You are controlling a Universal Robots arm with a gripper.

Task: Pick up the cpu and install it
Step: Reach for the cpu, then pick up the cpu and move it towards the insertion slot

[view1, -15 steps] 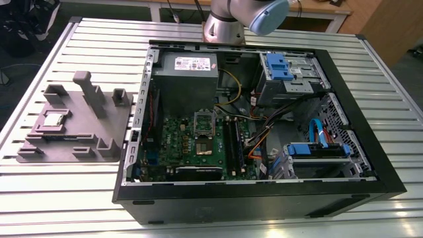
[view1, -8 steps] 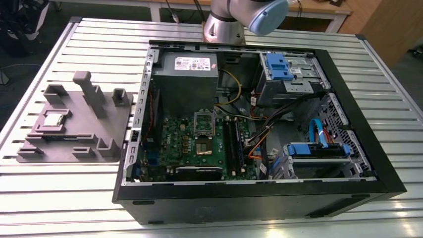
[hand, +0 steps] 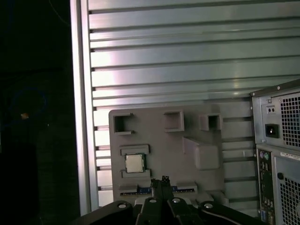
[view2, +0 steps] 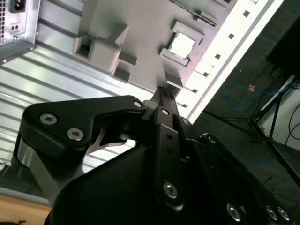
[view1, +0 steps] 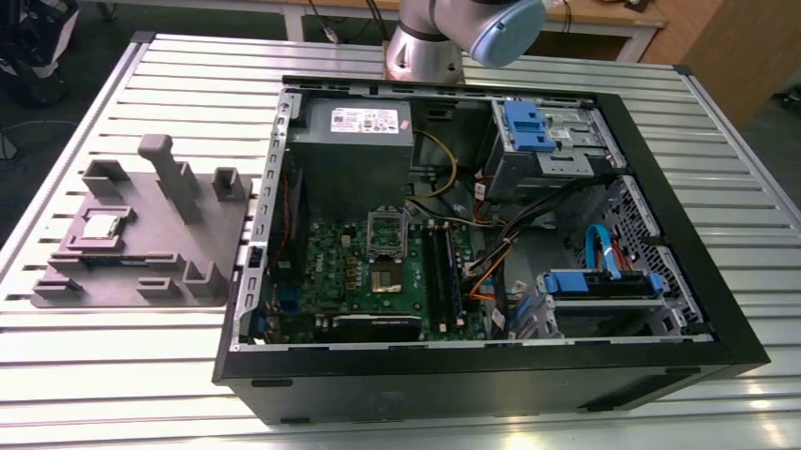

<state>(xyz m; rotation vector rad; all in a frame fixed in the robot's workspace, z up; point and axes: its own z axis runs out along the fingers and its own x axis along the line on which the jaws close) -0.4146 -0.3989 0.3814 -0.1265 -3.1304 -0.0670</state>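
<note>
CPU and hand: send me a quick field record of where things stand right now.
cpu: lying flat in a recess of the grey holder plate
holder plate: on the slatted table, beside the computer case
hand: shut, holding nothing, apart from the cpu
computer case: open, motherboard exposed
task state: cpu not yet picked up

A ribbed aluminium table (view1: 113,384) is taking up most of the exterior view, its slats catching bright light. Beyond it, along the top of the frame, a wooden-topped workbench (view1: 601,11) is standing on white legs, and a wooden panel (view1: 732,47) is rising in the upper right corner. Dark floor (view1: 32,127) is showing at upper left, where the robot's black gripper (view1: 32,47) is hanging in the air. In the second wrist view a blue cable (view2: 239,96) is lying looped on the floor.
</note>
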